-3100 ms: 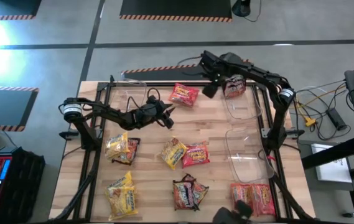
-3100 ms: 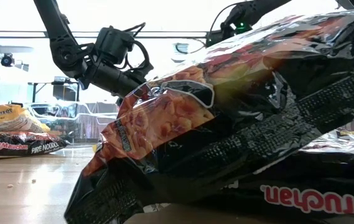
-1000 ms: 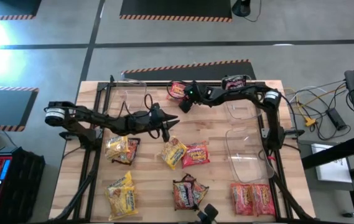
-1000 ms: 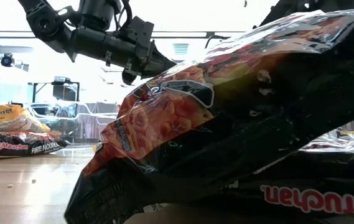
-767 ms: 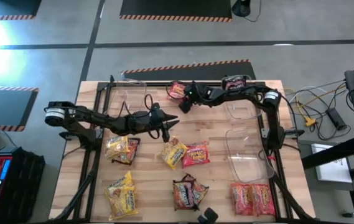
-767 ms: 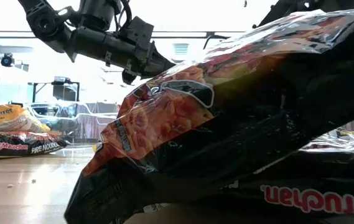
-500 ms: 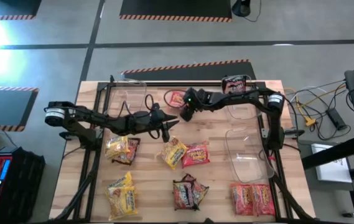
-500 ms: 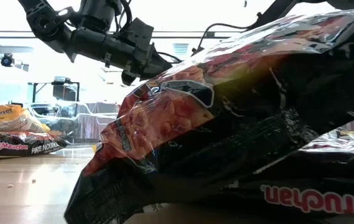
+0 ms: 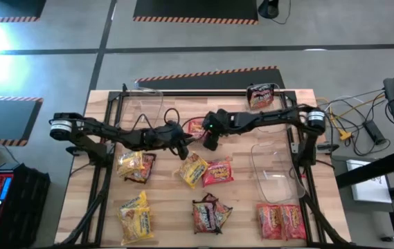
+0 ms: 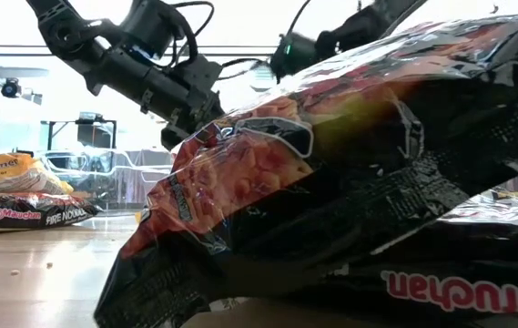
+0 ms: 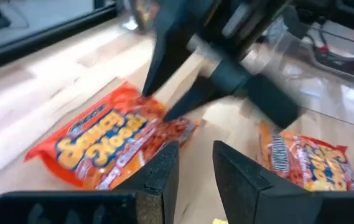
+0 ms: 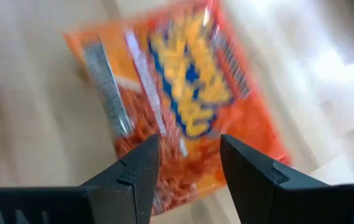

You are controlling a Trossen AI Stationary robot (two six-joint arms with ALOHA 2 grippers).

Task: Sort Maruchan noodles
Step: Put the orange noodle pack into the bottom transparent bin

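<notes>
An orange-red noodle packet point(image 9: 197, 126) lies flat on the table's middle, between both grippers. My right gripper point(image 9: 207, 137) reaches in from the right, open, with its fingers at the packet's end point(image 11: 162, 104); its own view looks down on the packet point(image 12: 183, 87). My left gripper point(image 9: 183, 145) hovers just left of the packet, open by a narrow gap point(image 11: 194, 162), touching nothing. A yellow packet point(image 9: 193, 168) and a red one point(image 9: 217, 171) lie flat nearer the near edge. My right gripper has both open fingertips point(image 11: 147, 92) just above the orange-red packet's short end point(image 11: 167, 121). The fingers slant down toward it from above and from the table's right. The packet lies flat on the wood under them.
Yellow packets point(image 9: 136, 166), point(image 9: 134, 214), a dark one point(image 9: 210, 214) and red ones point(image 9: 280, 220) lie on the near half. A dark packet point(image 9: 260, 95) sits at the far right. Clear bins stand far left point(image 9: 145, 107) and along the right point(image 9: 273, 173). A dark packet point(image 10: 350, 200) fills the low view.
My right gripper has travelled from the far edge toward the table's middle and near side, and the orange-red packet has slid along the wood with it. My left gripper has tipped downward and shifted slightly toward the near edge.
</notes>
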